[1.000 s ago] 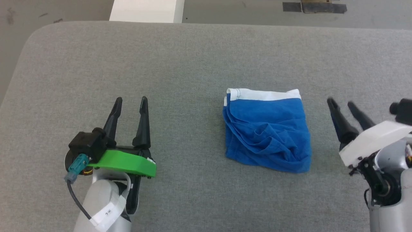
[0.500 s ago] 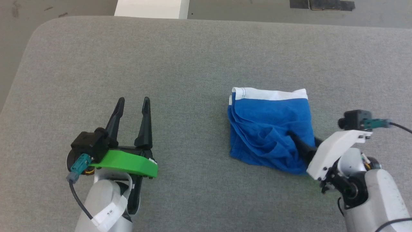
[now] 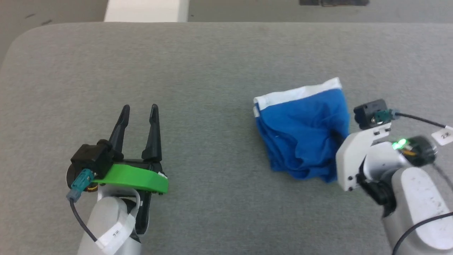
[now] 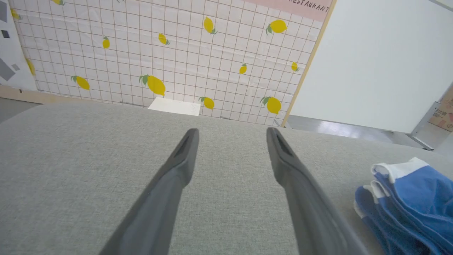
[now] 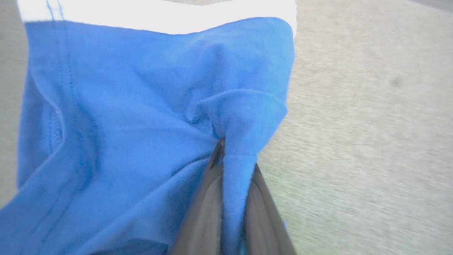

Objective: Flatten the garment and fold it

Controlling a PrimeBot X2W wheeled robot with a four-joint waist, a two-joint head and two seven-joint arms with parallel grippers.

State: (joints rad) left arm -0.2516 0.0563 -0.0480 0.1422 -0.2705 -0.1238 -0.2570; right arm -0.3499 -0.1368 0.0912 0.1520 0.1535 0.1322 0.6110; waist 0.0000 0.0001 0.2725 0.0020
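The garment [image 3: 300,131] is soft matt blue cloth, white-banded. The table [image 3: 212,63] wears rough grey woven fabric. The left gripper [image 3: 140,106] looks matt dark plastic.

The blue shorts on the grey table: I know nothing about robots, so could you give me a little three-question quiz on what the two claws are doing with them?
1. Which gripper pinches a fold of the blue shorts: A, the left gripper, or B, the right gripper?
2. True or false: the left gripper is shut.
3. Fill in: the stripe along the shorts' far edge is ____.

Key
1. B.
2. False: its two fingers stand apart above the grey table, touching no cloth.
3. White.
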